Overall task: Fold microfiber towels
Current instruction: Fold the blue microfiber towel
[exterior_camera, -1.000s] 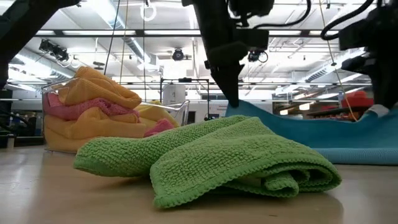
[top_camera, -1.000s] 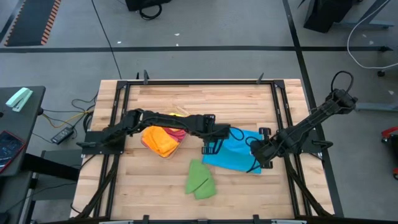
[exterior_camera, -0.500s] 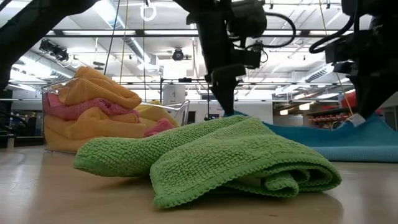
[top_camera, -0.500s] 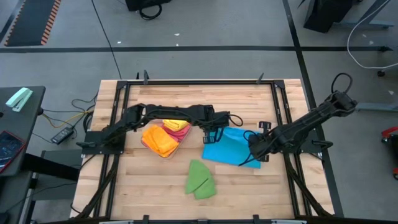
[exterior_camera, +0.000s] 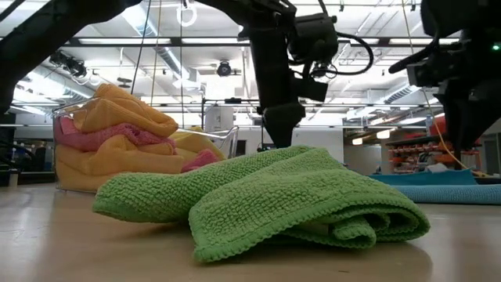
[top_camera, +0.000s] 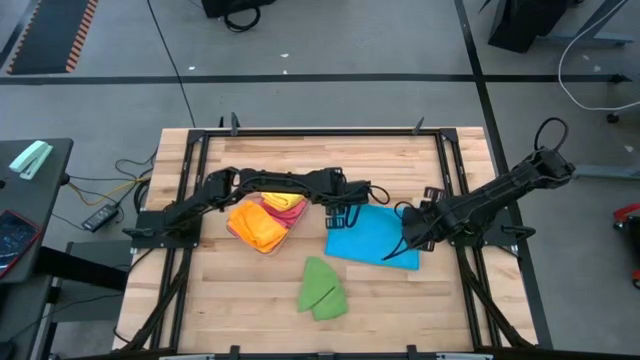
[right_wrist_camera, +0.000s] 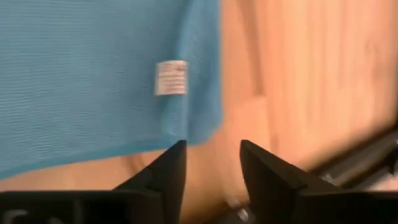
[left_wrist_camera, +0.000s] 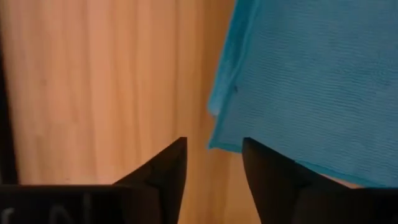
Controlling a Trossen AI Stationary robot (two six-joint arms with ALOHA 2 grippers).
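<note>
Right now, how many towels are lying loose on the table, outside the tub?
2: the blue towel lies flat between both arms, and the green towel sits folded nearer the front edge. The clear tub holds more, some possibly hidden.

Your left arm reaches across the counter's middle, its left claw [top_camera: 345,207] pointing down, fingers [left_wrist_camera: 163,174] parted with nothing between them. Your right arm slants in from the right edge, its right claw [top_camera: 418,222] low and angled down, fingers [right_wrist_camera: 166,171] also apart and empty.
</note>
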